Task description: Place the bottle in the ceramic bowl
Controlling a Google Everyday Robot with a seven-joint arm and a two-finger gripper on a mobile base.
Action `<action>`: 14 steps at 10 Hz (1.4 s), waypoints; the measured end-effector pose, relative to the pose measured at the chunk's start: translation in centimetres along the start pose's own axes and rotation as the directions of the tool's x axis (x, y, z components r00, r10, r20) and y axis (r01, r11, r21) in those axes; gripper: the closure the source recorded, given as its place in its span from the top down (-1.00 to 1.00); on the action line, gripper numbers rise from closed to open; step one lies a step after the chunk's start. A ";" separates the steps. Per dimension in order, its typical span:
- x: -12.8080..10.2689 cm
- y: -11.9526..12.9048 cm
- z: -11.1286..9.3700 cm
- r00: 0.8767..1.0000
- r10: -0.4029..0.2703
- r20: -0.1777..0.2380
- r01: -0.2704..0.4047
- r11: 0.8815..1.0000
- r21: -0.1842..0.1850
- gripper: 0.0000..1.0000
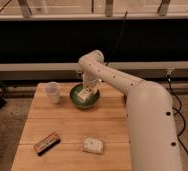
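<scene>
Camera view shows the gripper [88, 90] low over the ceramic bowl [76, 98]; whether it grips anything cannot be told.

jaws (above ceramic bowl [78, 102]): blurred | bottle: indistinguishable | arm [152, 125]: cropped bottom-right

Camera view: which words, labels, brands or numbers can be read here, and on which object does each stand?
No text can be read.
Dark packet: its print cannot be made out.
White packet: no legible marking.
Plastic cup: no marking visible.
Gripper, down at the ceramic bowl: no legible label.
</scene>
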 end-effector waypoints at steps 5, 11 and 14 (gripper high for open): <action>-0.7 -1.0 0.7 1.000 -0.020 -0.012 0.020 1.000 -0.002 -0.66; -0.9 -2.1 1.4 0.999 -0.039 -0.023 0.039 0.999 -0.007 0.51; -0.9 -2.4 1.4 0.998 -0.048 -0.030 0.048 0.999 -0.009 0.60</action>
